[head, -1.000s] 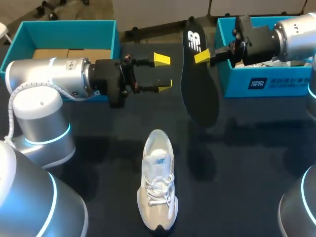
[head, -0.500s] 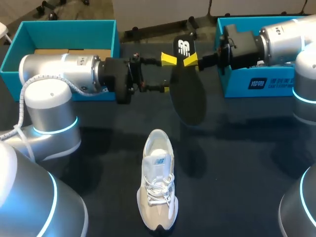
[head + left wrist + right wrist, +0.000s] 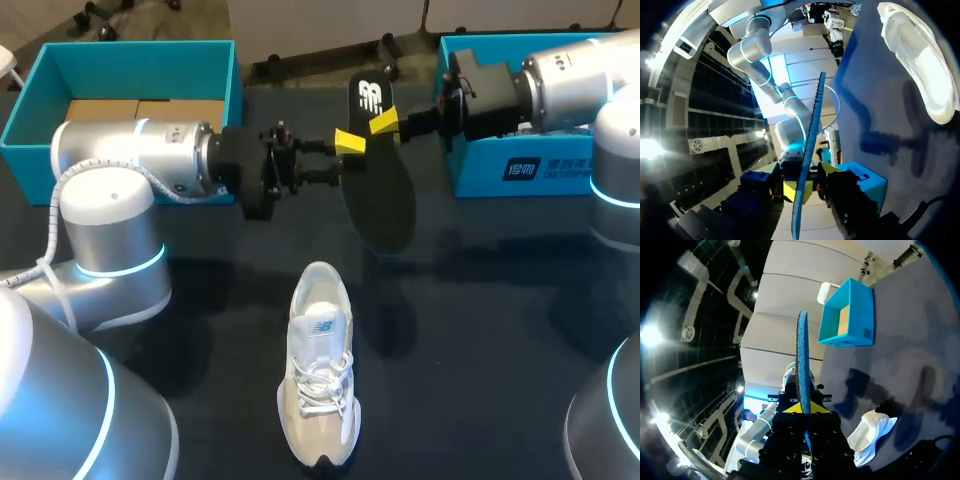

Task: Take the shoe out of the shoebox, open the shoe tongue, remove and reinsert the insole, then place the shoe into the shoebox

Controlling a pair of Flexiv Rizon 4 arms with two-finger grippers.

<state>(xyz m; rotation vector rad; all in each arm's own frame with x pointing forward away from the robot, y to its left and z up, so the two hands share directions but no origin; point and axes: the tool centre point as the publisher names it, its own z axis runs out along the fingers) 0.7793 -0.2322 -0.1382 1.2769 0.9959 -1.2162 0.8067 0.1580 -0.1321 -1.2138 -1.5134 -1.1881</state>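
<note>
Pinching the insole [image 3: 385, 200] in the right gripper [image 3: 385, 122], both yellow tips squeezed on it up near the logo end, holding it well off the table [image 3: 500, 300]. Coming at the same insole from the opposite side with the left gripper [image 3: 345, 160], right at its edge; still half open and closing, not clamped yet. Leaves the white shoe [image 3: 320, 380] standing on its sole near the front, toe toward the robot, well apart from both grippers. Has the teal shoebox [image 3: 470, 170] just behind the right gripper, a second teal box [image 3: 130, 45] at the far left.

Over to the left wrist: catches the insole [image 3: 810, 145] edge-on as a thin blue strip ahead, and the shoe [image 3: 920, 65] off to one side.

Right wrist now: shows the insole [image 3: 802, 355] edge-on, rising straight from between the clamped tips, with the teal box [image 3: 850, 315] beyond and the shoe [image 3: 870, 435] lower down beside the gripper.
</note>
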